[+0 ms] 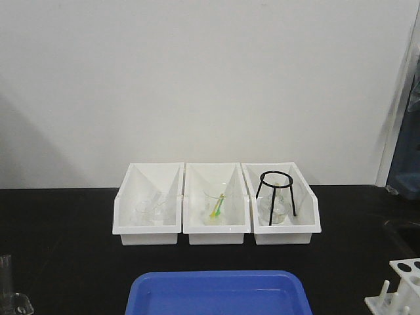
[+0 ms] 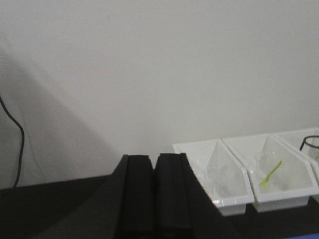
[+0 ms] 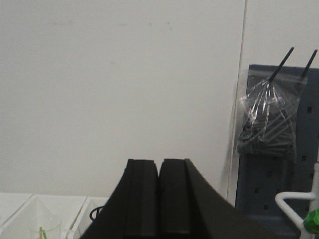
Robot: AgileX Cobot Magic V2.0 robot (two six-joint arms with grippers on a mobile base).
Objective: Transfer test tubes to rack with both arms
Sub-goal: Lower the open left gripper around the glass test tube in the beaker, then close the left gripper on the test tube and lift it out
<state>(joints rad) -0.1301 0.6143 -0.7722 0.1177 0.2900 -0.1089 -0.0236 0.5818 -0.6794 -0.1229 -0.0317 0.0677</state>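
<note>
Standing at the lower right corner of the front view, the rack (image 1: 401, 287) rests on the black table (image 1: 59, 249). It is cut off by the frame edge, with round holes on top and short upright pegs at its front. The blue tray (image 1: 216, 292) lies to its left, apart from it. Clear glassware (image 1: 8, 282) at the lower left edge is too cropped to confirm as test tubes. Behind the tray, three white bins (image 1: 216, 230) stand side by side against the wall. The left bin holds indistinct clear glass, the middle one a beaker (image 1: 211, 210) with a green-yellow stick (image 1: 217, 208), and the right one a black tripod ring (image 1: 276, 190) over a clear flask. The left gripper (image 2: 153, 160) has its fingers pressed together with nothing between them, and it sits left of the bins. The right gripper (image 3: 159, 162) is likewise pressed together on nothing and faces the wall. A bag of dark rods (image 3: 266, 119) hangs on a grey-blue pegboard (image 3: 299, 174) to its right.
</note>
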